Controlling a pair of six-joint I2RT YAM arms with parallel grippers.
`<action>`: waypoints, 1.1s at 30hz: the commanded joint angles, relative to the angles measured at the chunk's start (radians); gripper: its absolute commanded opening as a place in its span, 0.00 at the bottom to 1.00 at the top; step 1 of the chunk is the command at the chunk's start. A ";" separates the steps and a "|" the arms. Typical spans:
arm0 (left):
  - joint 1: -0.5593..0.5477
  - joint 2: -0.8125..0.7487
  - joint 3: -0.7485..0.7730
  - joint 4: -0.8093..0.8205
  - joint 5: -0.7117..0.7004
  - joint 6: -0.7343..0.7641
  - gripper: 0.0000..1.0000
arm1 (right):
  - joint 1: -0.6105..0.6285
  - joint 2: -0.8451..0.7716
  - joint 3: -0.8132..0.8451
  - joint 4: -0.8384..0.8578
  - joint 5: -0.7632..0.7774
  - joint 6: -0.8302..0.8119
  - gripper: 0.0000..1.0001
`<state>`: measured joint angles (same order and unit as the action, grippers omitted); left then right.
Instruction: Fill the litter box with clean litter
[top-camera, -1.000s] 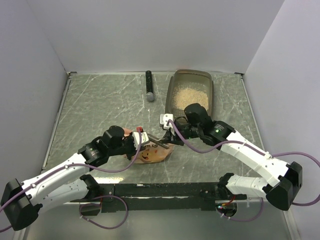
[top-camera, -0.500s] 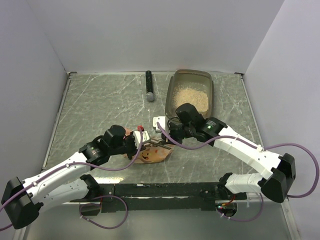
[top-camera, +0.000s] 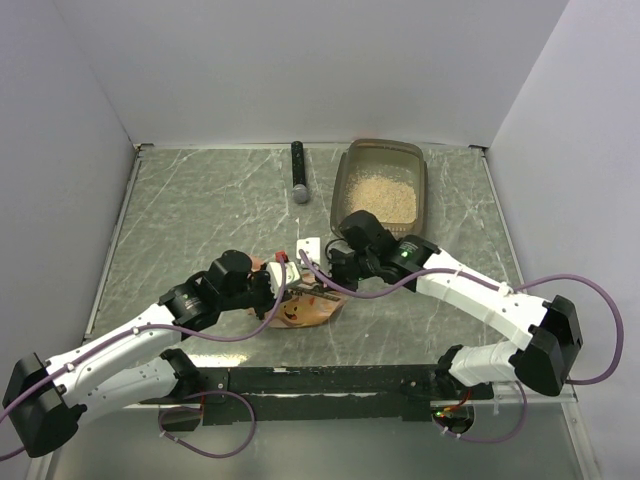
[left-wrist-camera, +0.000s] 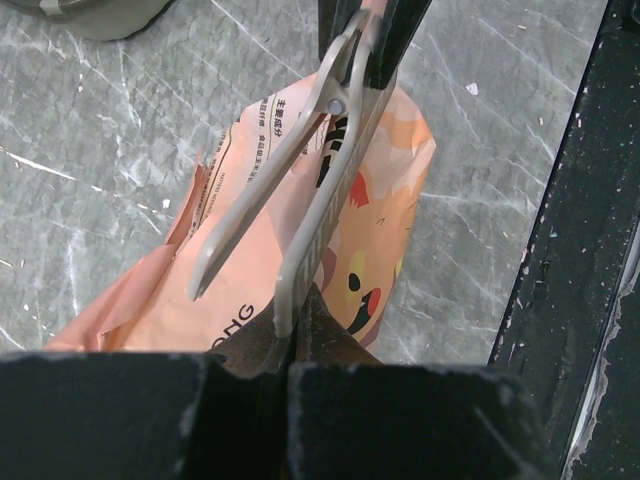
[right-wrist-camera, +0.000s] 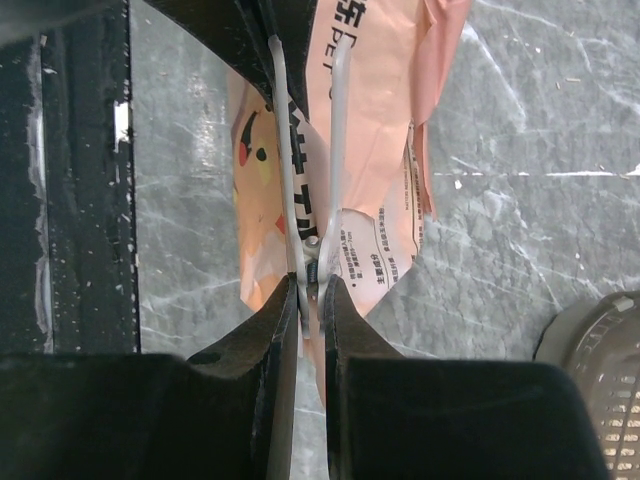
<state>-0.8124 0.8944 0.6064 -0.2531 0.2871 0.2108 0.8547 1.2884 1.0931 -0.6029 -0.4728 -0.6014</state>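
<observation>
Smoky litter box (top-camera: 385, 160), at the back, just right of centre: grainy beige clean litter (top-camera: 385, 195) heaped inside. Right gripper pinches grey clip (left-wrist-camera: 300, 180).

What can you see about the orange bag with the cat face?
The bag is soft, crinkly orange-pink plastic with a cartoon cat face and black writing. It lies crumpled on the grey table, near the front. A grey clip sits over it, held by the right tool; I cannot tell if it pinches the bag.
</observation>
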 joint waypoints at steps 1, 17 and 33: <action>0.004 -0.023 0.058 0.058 -0.040 -0.019 0.01 | 0.021 0.037 -0.016 -0.107 0.115 -0.015 0.00; 0.004 -0.028 0.059 0.063 -0.071 -0.027 0.02 | 0.035 -0.009 -0.120 -0.080 0.083 0.044 0.02; 0.004 -0.032 0.050 0.063 -0.071 -0.019 0.05 | 0.035 -0.187 -0.075 -0.017 0.232 0.158 1.00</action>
<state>-0.8146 0.8867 0.6064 -0.2523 0.2413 0.1963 0.8898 1.1809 0.9791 -0.6212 -0.3218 -0.4892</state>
